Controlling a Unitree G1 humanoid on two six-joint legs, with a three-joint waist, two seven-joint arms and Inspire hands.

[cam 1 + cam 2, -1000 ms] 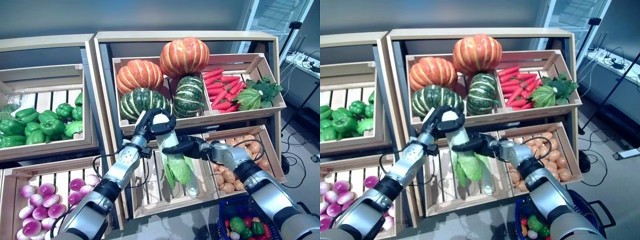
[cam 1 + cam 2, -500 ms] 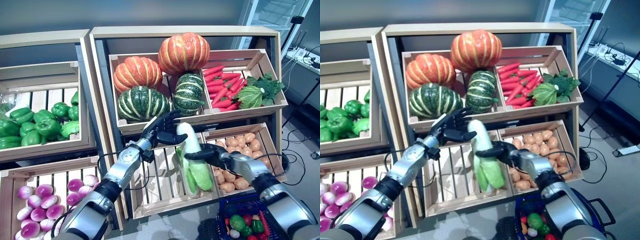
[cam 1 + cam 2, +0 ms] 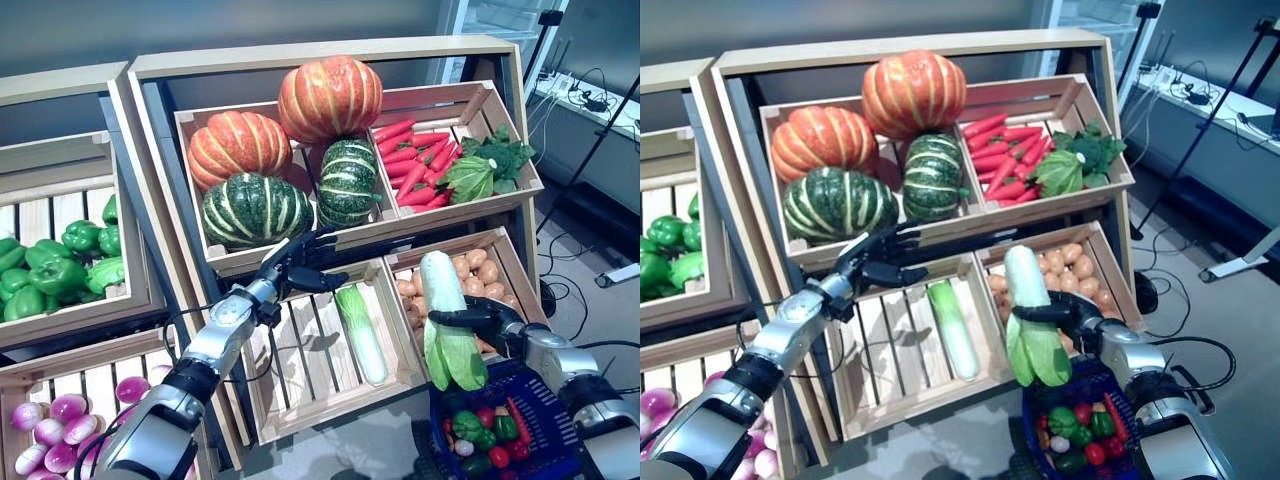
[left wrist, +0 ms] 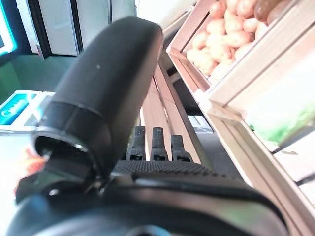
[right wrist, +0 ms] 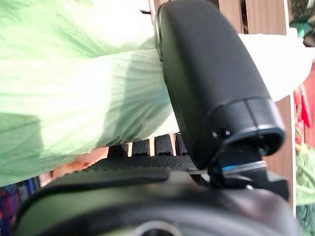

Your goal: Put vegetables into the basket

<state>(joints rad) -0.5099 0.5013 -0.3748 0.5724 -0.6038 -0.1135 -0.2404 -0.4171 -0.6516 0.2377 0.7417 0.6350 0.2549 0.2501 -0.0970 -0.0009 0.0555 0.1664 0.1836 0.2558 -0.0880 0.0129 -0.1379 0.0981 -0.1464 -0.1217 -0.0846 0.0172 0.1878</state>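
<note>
A cabbage [image 3: 442,320] is gripped by the right robot hand [image 3: 487,322] just above the part-filled basket [image 3: 545,462], not yet dropped; another cabbage [image 3: 360,333] is left crated beside the unclenched, empty left robot hand [image 3: 300,265]

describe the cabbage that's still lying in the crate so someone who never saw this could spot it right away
Start at the tall wooden shelf with the pumpkins on top. Just below them is a slatted crate that holds one long napa cabbage, lying flat, white stalk with green leaves. Its twin is upright in the right hand above the blue basket; the left hand holds nothing.
</note>
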